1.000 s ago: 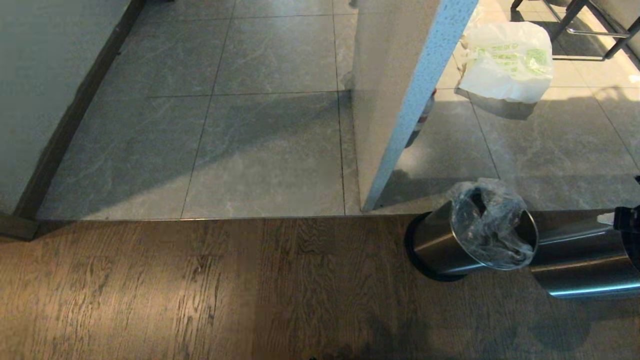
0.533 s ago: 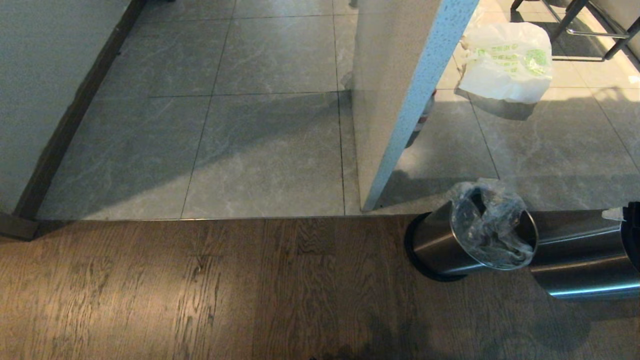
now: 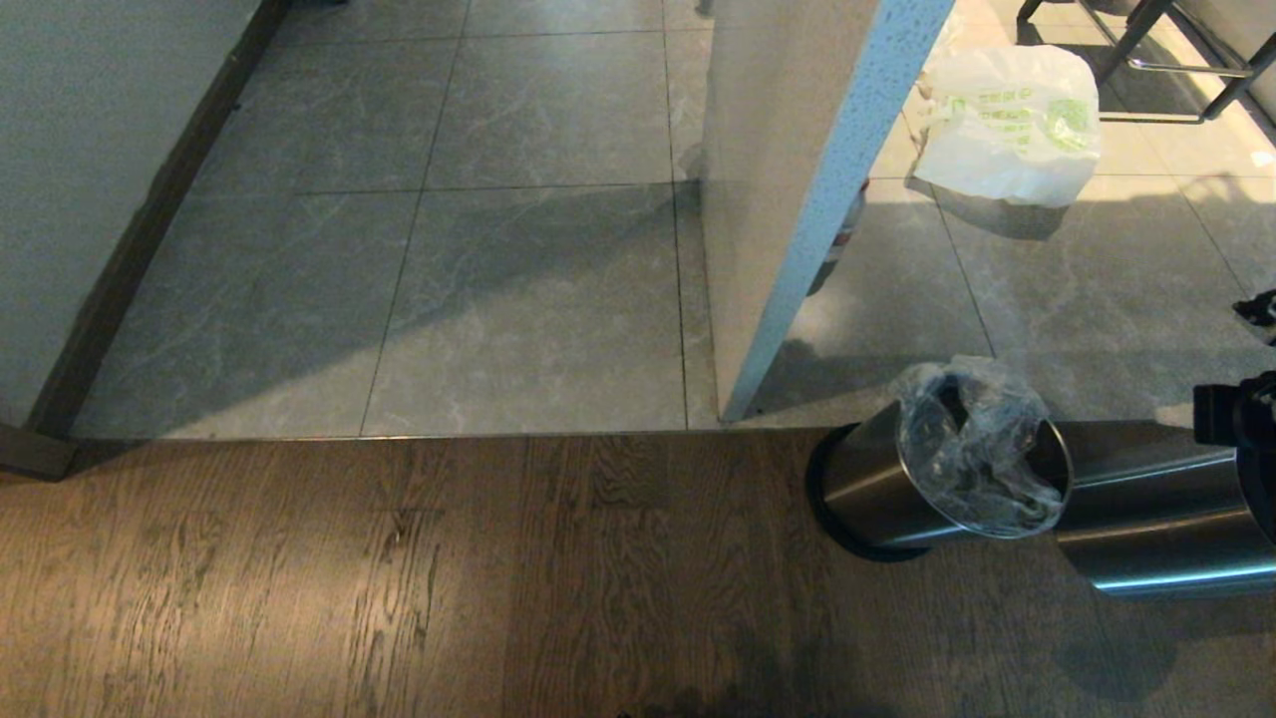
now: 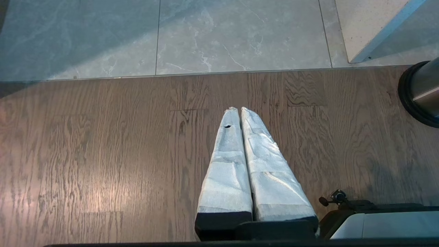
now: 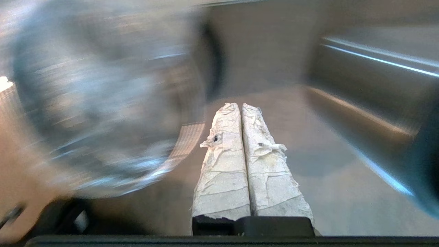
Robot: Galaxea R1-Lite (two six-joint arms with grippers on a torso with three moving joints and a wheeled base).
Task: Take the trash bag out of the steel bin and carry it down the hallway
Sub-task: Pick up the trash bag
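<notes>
One trash bag (image 3: 972, 449), thin clear crinkly film, sits in the steel bin (image 3: 877, 489); likely light, limp, slippery, tears easily, so pinch the bunched rim above the bin mouth. Right tool (image 5: 241, 106) pads together, empty, beside the bin; since a second ago it shifted up. Left tool (image 4: 239, 109) together, parked.

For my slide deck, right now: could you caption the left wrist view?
Left end effector, shut and empty, hangs over wood flooring near the steel bin.
</notes>
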